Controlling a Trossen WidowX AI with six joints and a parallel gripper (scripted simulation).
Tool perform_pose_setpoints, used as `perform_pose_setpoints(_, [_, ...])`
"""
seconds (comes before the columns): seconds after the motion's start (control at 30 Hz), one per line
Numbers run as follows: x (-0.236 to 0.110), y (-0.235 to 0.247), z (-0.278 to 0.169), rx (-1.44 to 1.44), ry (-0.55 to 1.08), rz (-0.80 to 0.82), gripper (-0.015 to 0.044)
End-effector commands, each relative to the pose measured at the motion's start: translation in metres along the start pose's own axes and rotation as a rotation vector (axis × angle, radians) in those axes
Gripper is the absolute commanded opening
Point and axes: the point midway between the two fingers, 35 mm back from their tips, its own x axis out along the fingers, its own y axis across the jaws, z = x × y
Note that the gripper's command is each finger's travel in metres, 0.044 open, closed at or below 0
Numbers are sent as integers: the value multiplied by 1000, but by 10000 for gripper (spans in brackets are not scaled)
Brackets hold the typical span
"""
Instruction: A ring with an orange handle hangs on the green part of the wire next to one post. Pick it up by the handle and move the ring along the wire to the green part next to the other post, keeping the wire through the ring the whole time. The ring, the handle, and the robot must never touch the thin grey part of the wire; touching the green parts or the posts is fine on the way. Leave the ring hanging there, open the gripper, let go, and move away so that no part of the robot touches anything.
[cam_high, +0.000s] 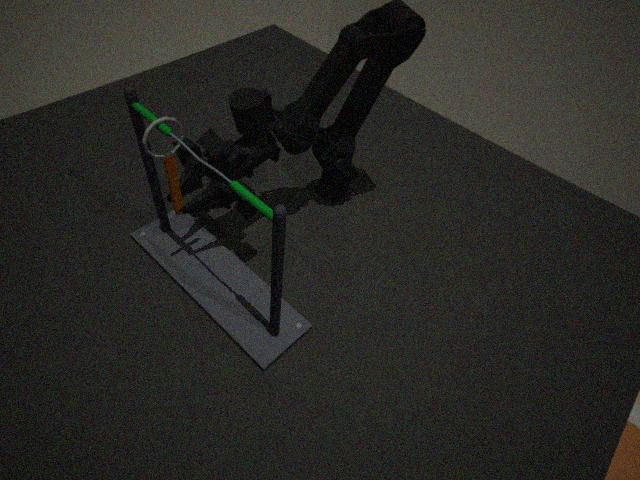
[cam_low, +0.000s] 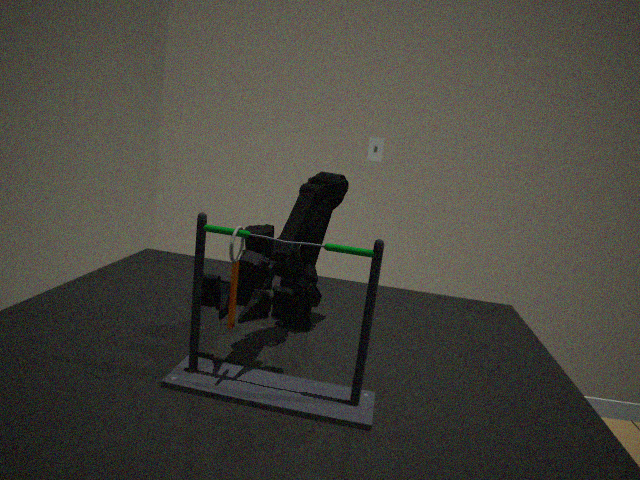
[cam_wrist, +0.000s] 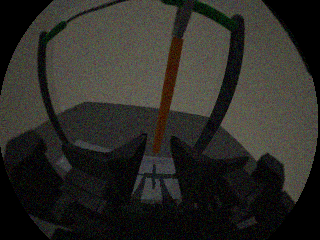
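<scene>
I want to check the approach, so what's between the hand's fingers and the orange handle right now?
Nothing; the wrist view shows the open hand with the orange handle rising bare between its fingers.

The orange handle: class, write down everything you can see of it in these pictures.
The orange handle is a slim, straight, matte rod hanging nearly upright beneath a pale ring, which sits on the green wire section beside one post. Its lower end hangs free above the grey base plate. In the wrist view it lies between the open gripper fingers, not yet clamped.
</scene>
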Motion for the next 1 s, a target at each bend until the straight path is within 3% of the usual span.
perform_pose_setpoints(0.0, [8,0,1,4,-7,-2,160])
perform_pose_setpoints(0.97, [26,3,-2,4,-9,-2,160])
